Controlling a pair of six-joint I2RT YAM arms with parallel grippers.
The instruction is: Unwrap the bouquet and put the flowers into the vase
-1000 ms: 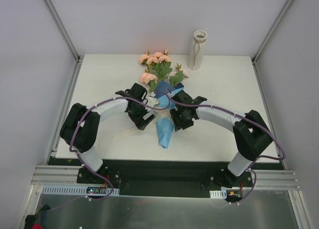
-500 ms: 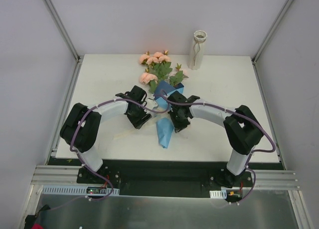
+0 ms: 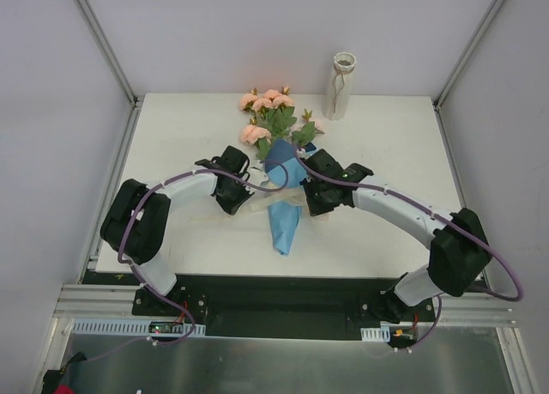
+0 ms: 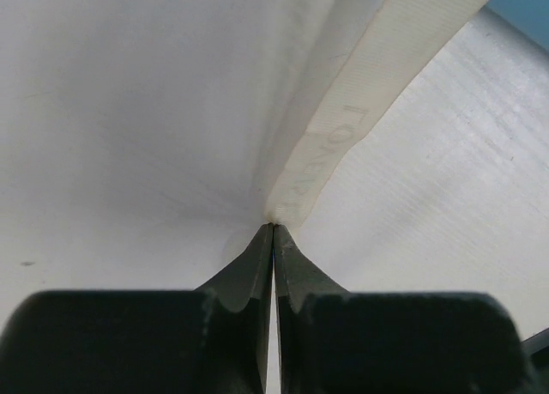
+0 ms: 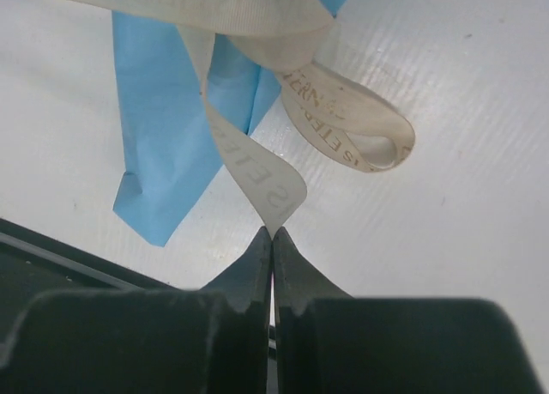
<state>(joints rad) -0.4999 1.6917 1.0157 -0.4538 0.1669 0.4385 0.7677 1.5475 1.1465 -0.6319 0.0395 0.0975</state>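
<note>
Cream ribbon point(image 4: 343, 145) clenched at both jaw tips, left gripper point(image 4: 273, 229) and right gripper point(image 5: 273, 233); draw ends apart steadily, without dragging bouquet point(image 3: 276, 128).

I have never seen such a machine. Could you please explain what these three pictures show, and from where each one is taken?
This is a robot with two arms bolted at the near edge of a white table. The wide picture is from a fixed camera above and behind them. The two close pictures are from a camera on each wrist; the dark shapes at the bottom are that arm's own fingers. On the table lies a bouquet: pink flowers in blue paper, with a cream ribbon around it. A pale vase stands upright near the far edge. The left gripper is shut on one end of the ribbon, the right gripper on another end.
</note>
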